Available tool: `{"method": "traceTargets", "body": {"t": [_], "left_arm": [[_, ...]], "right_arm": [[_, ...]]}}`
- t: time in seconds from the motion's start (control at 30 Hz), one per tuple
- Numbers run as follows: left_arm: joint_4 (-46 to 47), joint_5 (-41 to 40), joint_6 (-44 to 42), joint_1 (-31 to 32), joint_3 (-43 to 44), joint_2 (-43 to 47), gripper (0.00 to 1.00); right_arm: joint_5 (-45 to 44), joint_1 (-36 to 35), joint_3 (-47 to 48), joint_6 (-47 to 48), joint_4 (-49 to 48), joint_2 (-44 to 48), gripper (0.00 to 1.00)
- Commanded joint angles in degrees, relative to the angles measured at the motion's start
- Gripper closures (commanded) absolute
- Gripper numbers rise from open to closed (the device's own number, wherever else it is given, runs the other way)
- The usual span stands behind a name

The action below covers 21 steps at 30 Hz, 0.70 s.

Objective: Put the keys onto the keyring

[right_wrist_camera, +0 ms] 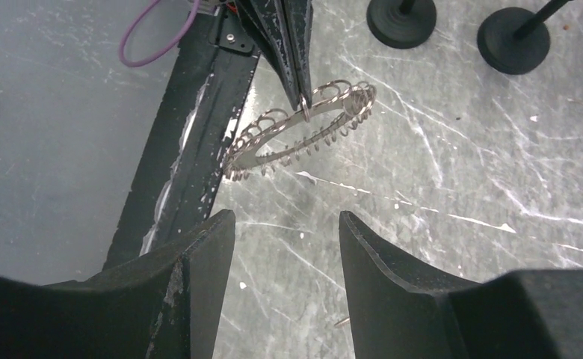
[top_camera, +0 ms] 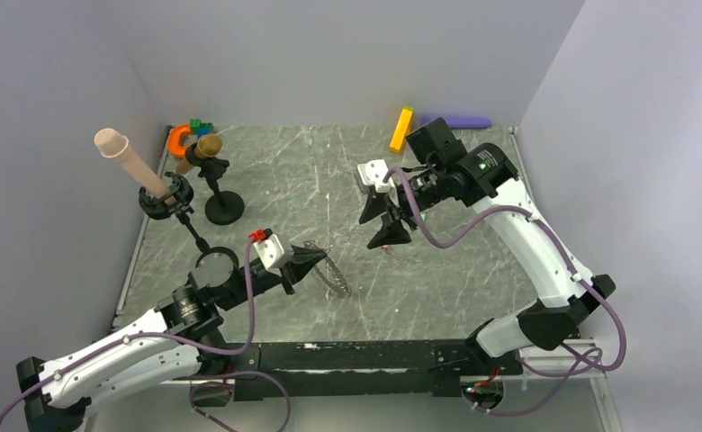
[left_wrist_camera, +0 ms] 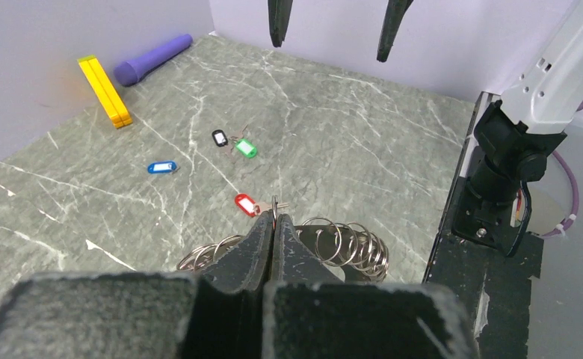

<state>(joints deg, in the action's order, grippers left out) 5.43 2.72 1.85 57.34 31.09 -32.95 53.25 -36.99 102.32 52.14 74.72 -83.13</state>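
My left gripper point(top_camera: 316, 259) is shut on the rim of the keyring point(top_camera: 334, 274), a silver loop of linked rings, and holds it tilted well above the table. In the left wrist view the keyring point(left_wrist_camera: 348, 247) spreads to both sides of the shut fingertips point(left_wrist_camera: 275, 218). Beyond them the red key point(left_wrist_camera: 246, 203), green key point(left_wrist_camera: 246, 148), black key point(left_wrist_camera: 220, 137) and blue key point(left_wrist_camera: 161, 167) lie loose on the table. My right gripper point(top_camera: 382, 225) is open and empty, hovering above the keys. Its wrist view shows the keyring point(right_wrist_camera: 303, 127) beyond its open fingers point(right_wrist_camera: 210, 247).
A long orange block point(top_camera: 401, 130) and a purple cylinder point(top_camera: 460, 121) lie at the back wall. Black stands with round bases point(top_camera: 224, 209) hold a beige cylinder point(top_camera: 122, 153) and other props at the back left. Walls close in three sides.
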Motion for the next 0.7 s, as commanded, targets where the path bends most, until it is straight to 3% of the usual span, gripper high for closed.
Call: {"method": "traceTargets", "body": {"t": [0.0, 0.2, 0.47, 0.67], "left_arm": [[2.66, 1.26, -4.05, -0.02, 0.70, 2.07, 1.00], [-0.55, 8.44, -11.32, -0.02, 1.82, 3.63, 1.00], [-16.00, 14.01, -19.46, 0.02, 12.11, -2.02, 1.00], [-14.40, 15.67, -19.79, -0.01, 12.63, -3.42, 1.00]], "right_arm": [[5.01, 1.17, -2.07, 2.52, 1.68, 1.39, 0.42], [7.26, 1.59, -6.26, 4.73, 1.31, 1.57, 0.42], [10.19, 1.76, -9.44, 9.14, 2.03, 1.49, 0.41], [14.99, 1.84, -11.90, 15.15, 3.74, 1.11, 0.41]]}}
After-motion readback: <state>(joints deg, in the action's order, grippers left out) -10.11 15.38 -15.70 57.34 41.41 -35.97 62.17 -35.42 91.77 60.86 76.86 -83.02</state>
